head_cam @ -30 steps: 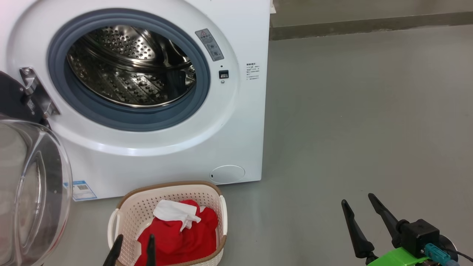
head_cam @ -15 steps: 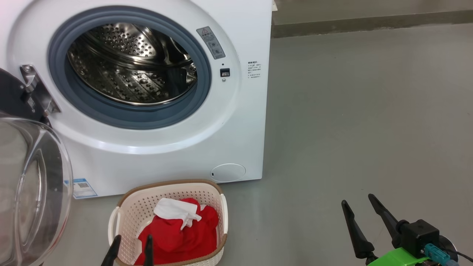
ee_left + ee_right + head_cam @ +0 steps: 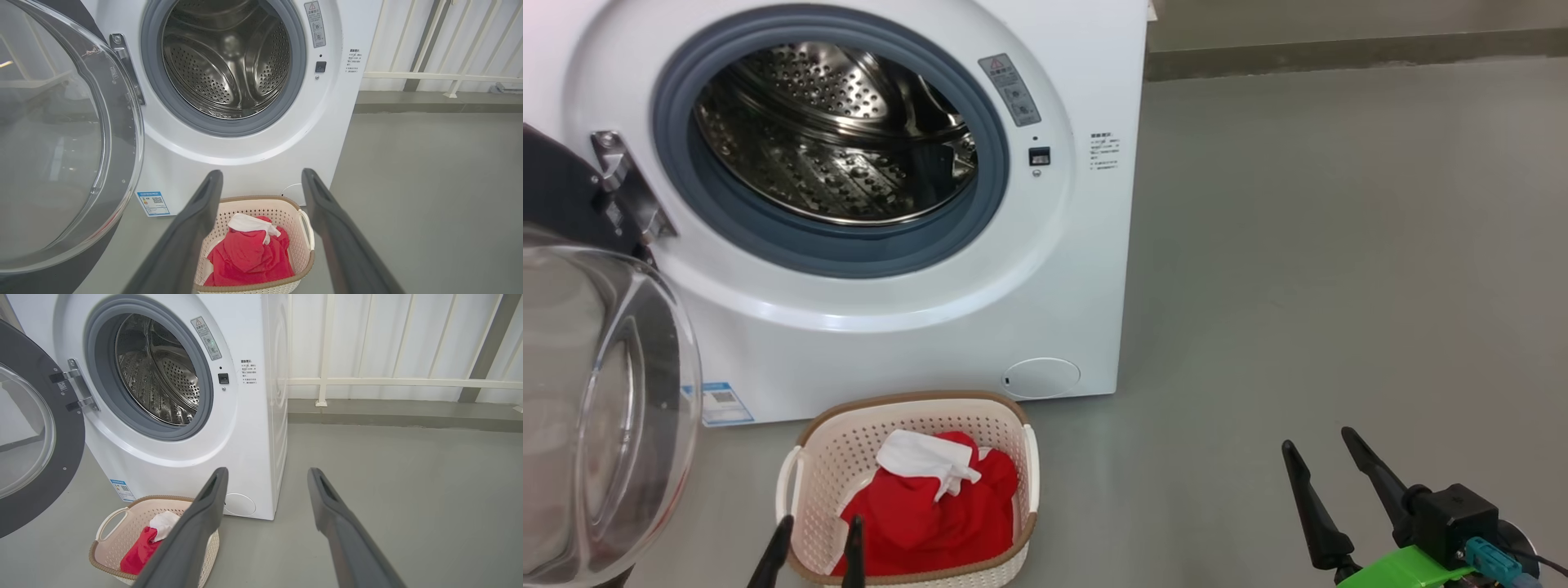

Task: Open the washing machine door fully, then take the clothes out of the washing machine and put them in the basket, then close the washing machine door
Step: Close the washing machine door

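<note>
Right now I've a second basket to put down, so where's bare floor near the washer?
The wide grey floor right of the washing machine, from the back kerb down to the right gripper, is bare. So is the strip between the basket and that gripper. Left is crowded: the open washing machine door hangs beside the basket.

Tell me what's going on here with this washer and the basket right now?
The washing machine door stands wide open and the drum looks empty. The clothes lie in the basket on the floor before the washing machine. Both grippers are open and empty: the left gripper by the basket, the right gripper over bare floor. The door is not yet closed.
</note>
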`<state>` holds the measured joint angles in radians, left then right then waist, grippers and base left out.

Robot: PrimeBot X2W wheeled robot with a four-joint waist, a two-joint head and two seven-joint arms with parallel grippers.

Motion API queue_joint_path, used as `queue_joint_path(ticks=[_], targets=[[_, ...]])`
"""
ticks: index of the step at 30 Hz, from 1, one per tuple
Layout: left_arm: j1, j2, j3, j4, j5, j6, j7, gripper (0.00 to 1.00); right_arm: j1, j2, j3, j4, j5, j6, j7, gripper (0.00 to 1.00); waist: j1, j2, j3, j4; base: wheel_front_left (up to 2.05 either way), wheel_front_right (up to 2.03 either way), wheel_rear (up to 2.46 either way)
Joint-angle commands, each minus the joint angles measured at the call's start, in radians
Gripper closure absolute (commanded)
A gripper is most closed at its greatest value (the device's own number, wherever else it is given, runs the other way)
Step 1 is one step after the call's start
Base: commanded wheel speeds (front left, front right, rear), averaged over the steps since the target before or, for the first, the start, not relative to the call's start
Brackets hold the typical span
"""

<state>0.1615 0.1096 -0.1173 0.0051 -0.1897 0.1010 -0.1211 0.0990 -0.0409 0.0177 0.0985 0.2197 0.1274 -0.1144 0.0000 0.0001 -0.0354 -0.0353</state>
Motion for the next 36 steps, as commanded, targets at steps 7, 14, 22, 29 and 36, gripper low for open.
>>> queue_joint_path(ticks=[7,14,22,29,36], targets=[[-0.059,0.013,0.037,-0.03,-0.005,0.023,-0.016,0.0,-0.03,-0.009,0.021,-0.038,-0.006,0.003,0.0,0.0,0.0,-0.0001,-0.002,0.063,0.0,0.0,0.0],[-0.063,0.012,0.036,-0.049,-0.006,0.036,-0.019,0.0,-0.034,-0.009,0.025,-0.047,-0.008,0.003,0.005,0.0,0.0,-0.0001,0.001,0.172,0.0,0.0,0.0],[-0.056,0.014,0.042,-0.075,-0.011,0.052,-0.017,0.0,-0.031,-0.009,0.024,-0.049,-0.004,0.003,0.008,0.0,0.0,-0.0001,-0.002,0.331,0.0,0.0,0.0],[-0.05,0.02,0.047,-0.088,-0.019,0.059,-0.012,0.0,-0.029,-0.009,0.029,-0.049,0.001,0.003,0.005,0.0,0.0,-0.0001,0.0,0.428,0.0,0.0,0.0],[-0.049,0.023,0.046,-0.092,-0.025,0.062,-0.008,0.0,-0.028,-0.009,0.036,-0.046,0.007,0.003,0.001,0.0,0.0,-0.0001,-0.002,0.482,0.0,0.0,0.0]])
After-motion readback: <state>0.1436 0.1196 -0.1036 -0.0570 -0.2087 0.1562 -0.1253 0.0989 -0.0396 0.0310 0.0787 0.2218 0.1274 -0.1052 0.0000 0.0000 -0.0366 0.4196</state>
